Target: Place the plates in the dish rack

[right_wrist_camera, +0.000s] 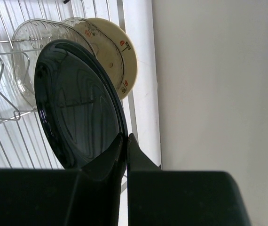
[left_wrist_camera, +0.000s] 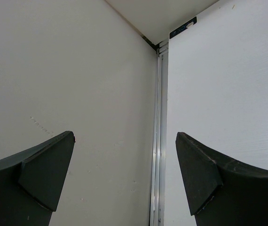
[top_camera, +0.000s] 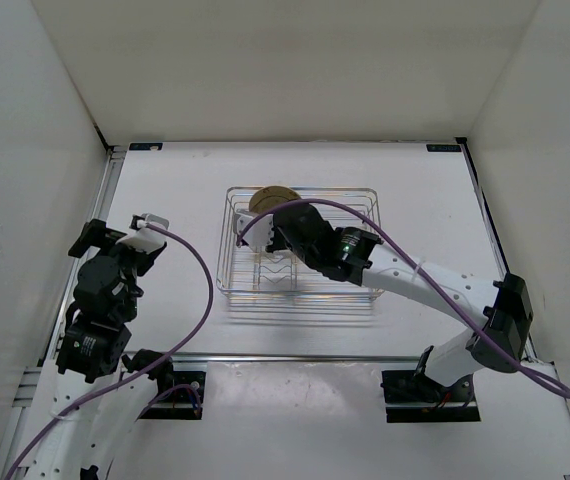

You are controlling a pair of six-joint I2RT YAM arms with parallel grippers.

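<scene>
White table [top_camera: 165, 180], matte, faintly ribbed close up. Three white walls box it in: back wall [top_camera: 285, 70], left wall [top_camera: 25, 150], right wall [top_camera: 555, 120], all plain; left one has a faint scuff in the left wrist view. Alu rail [top_camera: 105, 200] runs along the table's left edge btwn table & left wall, up to the far-left corner. 2nd alu rail [top_camera: 295, 357] crosses the near edge. Small black tabs at both far corners, left tab [top_camera: 146, 146] & right tab [top_camera: 443, 147]; lettering too small to read. Near strip [top_camera: 295, 400] below the front rail looks duller, w/ scuff marks.
</scene>
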